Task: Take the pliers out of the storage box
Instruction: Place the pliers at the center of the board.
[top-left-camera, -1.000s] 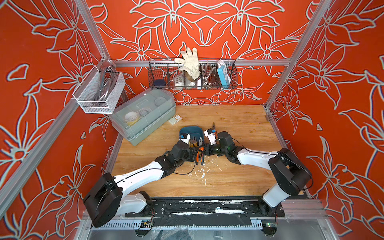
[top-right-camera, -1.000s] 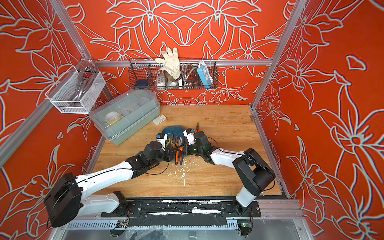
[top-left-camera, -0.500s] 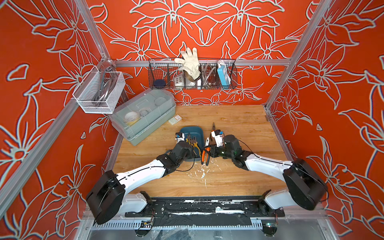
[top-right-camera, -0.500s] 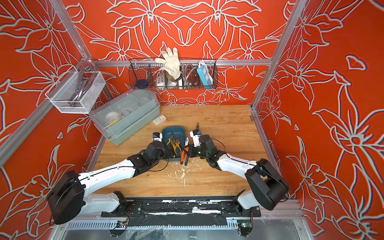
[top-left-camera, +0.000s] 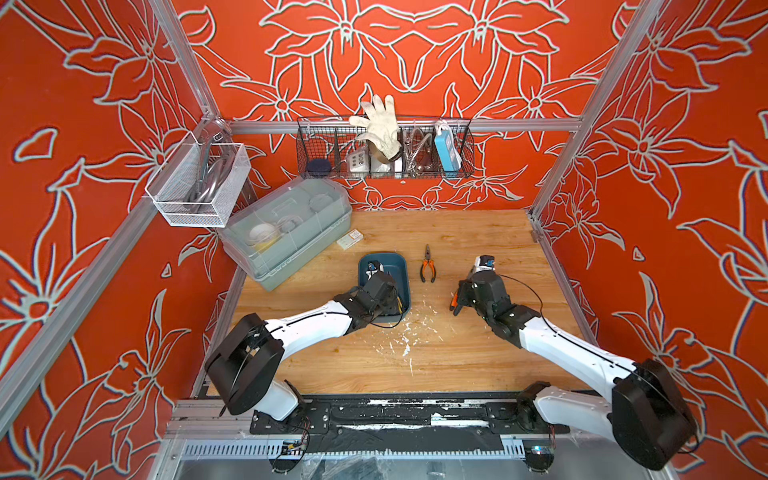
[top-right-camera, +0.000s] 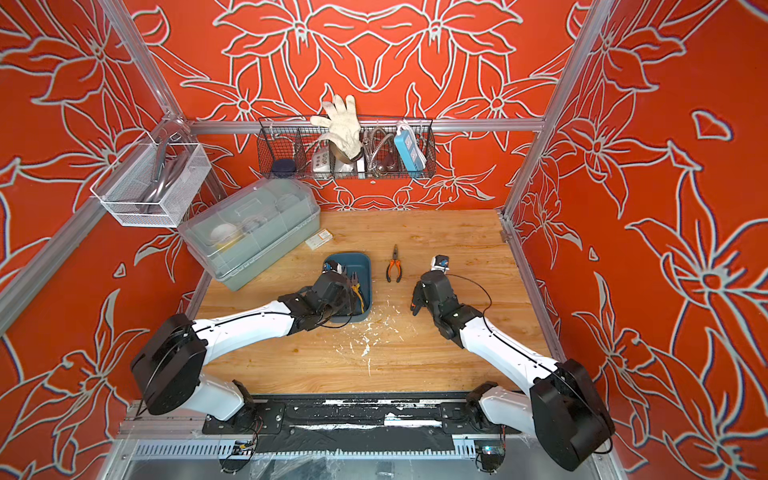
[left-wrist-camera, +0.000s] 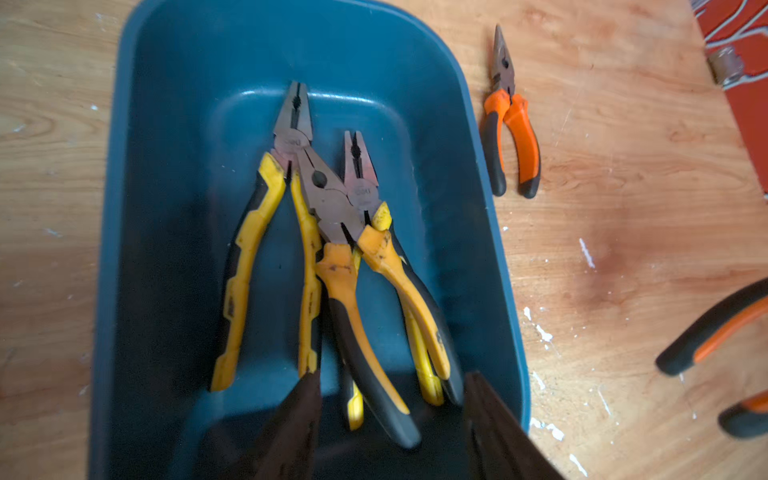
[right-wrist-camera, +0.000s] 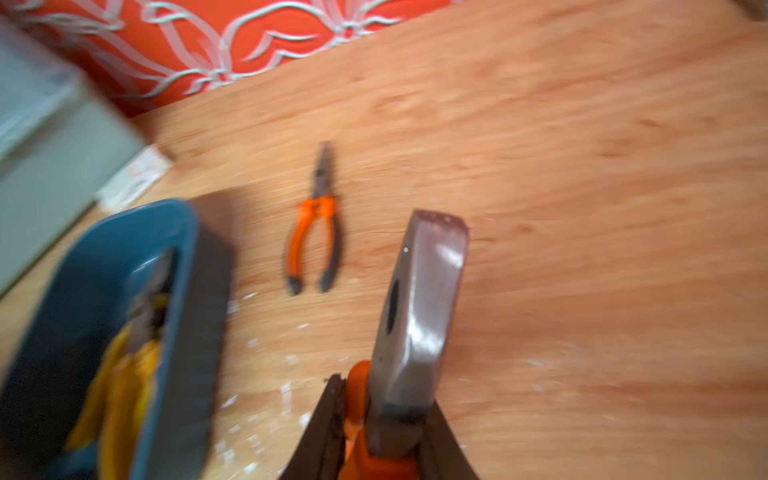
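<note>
On the counter, the storage box sits under my left gripper, spread above three yellow-handled pliers inside; my right gripper, clear of the box, pinches orange-handled pliers; another orange pair lies ahead of it, beside the box.

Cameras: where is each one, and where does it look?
Top views: high up front, looking down at the table; both arms show.
Left wrist: on left arm, facing into the storage box; open left hand shows.
Right wrist: on right arm, facing over the table; right hand grips orange pliers.
Both wrists see the loose pliers.
</note>
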